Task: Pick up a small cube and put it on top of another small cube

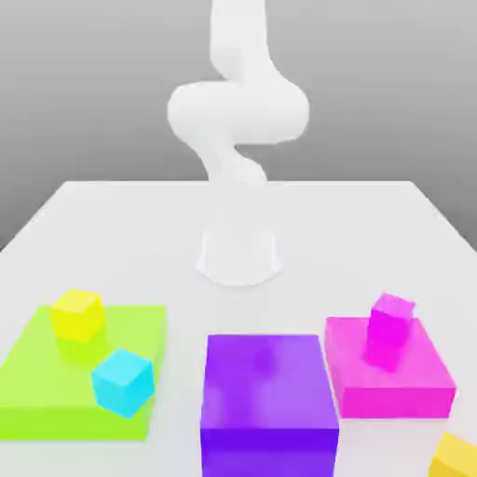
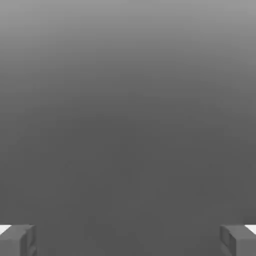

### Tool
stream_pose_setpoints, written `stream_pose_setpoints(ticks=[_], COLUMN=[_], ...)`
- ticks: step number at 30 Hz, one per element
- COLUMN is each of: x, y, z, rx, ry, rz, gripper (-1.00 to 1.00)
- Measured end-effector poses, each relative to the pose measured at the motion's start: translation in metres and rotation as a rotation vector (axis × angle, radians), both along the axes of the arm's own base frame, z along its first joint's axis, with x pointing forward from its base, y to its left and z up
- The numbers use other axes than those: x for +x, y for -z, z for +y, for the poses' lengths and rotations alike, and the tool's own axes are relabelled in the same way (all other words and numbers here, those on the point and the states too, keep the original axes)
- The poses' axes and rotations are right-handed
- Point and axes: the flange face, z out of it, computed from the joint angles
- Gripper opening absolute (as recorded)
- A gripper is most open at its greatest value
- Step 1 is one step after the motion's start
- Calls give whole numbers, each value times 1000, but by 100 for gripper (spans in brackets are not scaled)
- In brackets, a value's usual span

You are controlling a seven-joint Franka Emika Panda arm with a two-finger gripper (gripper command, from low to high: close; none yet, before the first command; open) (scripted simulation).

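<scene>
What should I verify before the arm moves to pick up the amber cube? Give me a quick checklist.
1. Claw open: ok.
2. Claw empty, nothing between its fingers: ok.
3. Amber cube fully inside the exterior view: not ok, it is cut off at the edge.
4. Nothing resting on the amber cube: ok.
5. Claw lined up over the amber cube: not ok.
6. Which small cube it should be stacked on: cannot tell.

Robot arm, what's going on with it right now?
The arm is handling nothing: its gripper is open and empty. The amber cube sits low at the exterior view's right, not stacked on another small cube. The yellow, cyan and magenta cubes aren't stacked on each other either.
</scene>
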Motion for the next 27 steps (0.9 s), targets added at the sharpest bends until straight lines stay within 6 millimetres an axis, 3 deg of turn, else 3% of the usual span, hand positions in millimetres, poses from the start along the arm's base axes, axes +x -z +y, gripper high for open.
stream_pose_setpoints(ticks=[7,14,21,27], x=[78,129,146,138], y=[87,191,309,417], z=[50,110,178,220], rx=[-80,-158,-239,-300], ry=[-175,-357,-559,-714], rz=[164,319,468,596], gripper=[0,0,0,0])
